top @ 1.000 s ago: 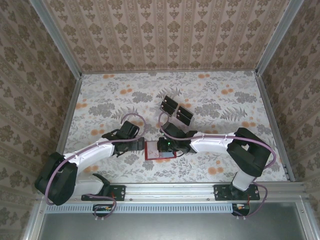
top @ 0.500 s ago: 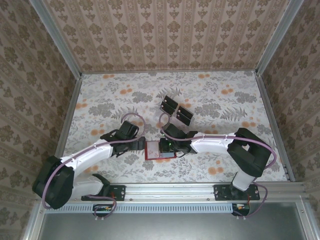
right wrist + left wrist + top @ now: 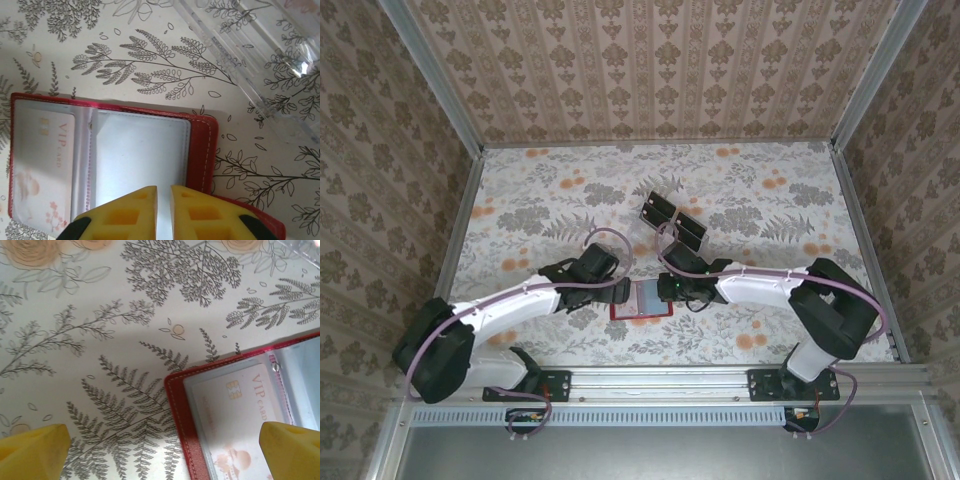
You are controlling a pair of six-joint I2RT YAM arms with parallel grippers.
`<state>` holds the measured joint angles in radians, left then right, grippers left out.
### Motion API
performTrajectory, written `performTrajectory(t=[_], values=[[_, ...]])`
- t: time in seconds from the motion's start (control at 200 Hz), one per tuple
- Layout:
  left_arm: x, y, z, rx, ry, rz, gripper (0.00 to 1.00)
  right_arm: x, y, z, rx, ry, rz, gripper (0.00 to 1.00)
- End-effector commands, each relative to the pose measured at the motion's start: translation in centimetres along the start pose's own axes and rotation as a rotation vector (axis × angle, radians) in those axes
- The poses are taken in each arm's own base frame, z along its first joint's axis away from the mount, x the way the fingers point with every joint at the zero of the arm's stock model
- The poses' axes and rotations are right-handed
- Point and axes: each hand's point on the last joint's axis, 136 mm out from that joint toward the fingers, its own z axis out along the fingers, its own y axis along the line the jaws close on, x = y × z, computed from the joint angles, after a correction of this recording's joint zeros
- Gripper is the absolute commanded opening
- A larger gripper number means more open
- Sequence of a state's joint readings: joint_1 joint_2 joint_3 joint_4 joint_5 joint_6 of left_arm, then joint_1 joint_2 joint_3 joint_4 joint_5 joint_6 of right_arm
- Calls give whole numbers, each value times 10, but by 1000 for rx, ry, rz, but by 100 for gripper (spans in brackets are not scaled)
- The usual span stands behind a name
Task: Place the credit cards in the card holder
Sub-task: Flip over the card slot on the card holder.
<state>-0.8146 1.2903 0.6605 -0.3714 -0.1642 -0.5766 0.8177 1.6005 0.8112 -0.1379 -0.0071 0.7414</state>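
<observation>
The card holder (image 3: 640, 300) lies open on the table (image 3: 540, 190), one credit card (image 3: 235, 405) pocketed, left fingers (image 3: 30, 450) spread wide at its edge, likely to steady it, right fingers (image 3: 125, 215) barely parted and empty above

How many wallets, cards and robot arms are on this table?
Red wallet: 1
Cards: 3 (one tucked in the wallet, two loose farther back)
Robot arms: 2 (left, right)
Total: 6
</observation>
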Motion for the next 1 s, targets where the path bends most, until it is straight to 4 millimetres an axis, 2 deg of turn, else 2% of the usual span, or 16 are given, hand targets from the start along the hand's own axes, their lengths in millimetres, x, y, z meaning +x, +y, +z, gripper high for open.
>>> performTrajectory(t=[0.0, 0.265, 0.49, 0.815, 0.995], values=[[-6, -7, -1, -15, -11, -8, 100, -5, 1, -10, 7, -18, -46, 18], [-9, -13, -2, -22, -21, -7, 100, -12, 10, -11, -2, -8, -92, 30], [-9, -11, -5, -35, -30, -9, 100, -12, 13, -2, 3, 16, -100, 32], [-7, -6, -9, -42, -45, -15, 100, 6, 13, 23, -7, 101, -80, 48], [-3, -5, -8, -38, -47, -18, 100, 17, 22, 35, -49, 131, -33, 49]])
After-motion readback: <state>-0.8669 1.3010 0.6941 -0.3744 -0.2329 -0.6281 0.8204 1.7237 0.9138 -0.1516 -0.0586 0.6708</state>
